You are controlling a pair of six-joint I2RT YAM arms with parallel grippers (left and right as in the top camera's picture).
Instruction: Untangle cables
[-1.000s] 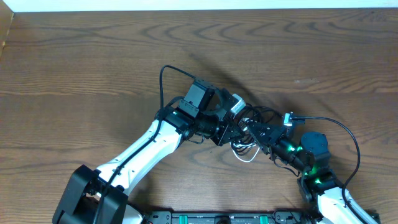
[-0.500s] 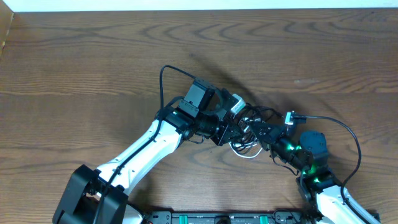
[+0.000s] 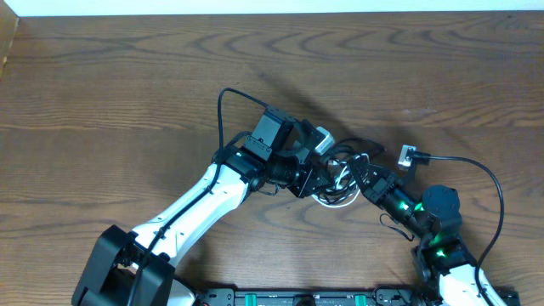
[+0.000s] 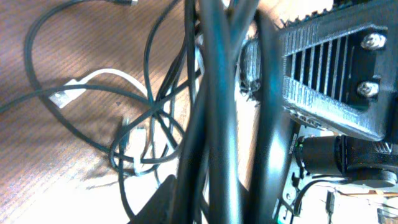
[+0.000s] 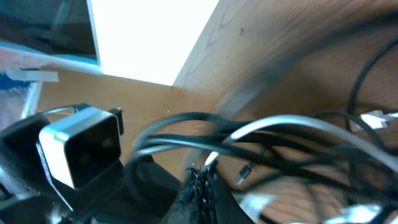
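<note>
- Table first: bare wood, with the tangle of cables mid-table, squeezed between both arms.
- Left gripper is nose-down in the knot. Strands blanket its camera, so I can't tell whether it's clamped or released.
- Right gripper is clenched tight at the knot's right edge. Whether a strand is pinched, I can't say.
- Cables look light, floppy and slick, likely to slide and spring back into loops.
- White cable stands out. The best hold looks to be just behind its plug.
</note>
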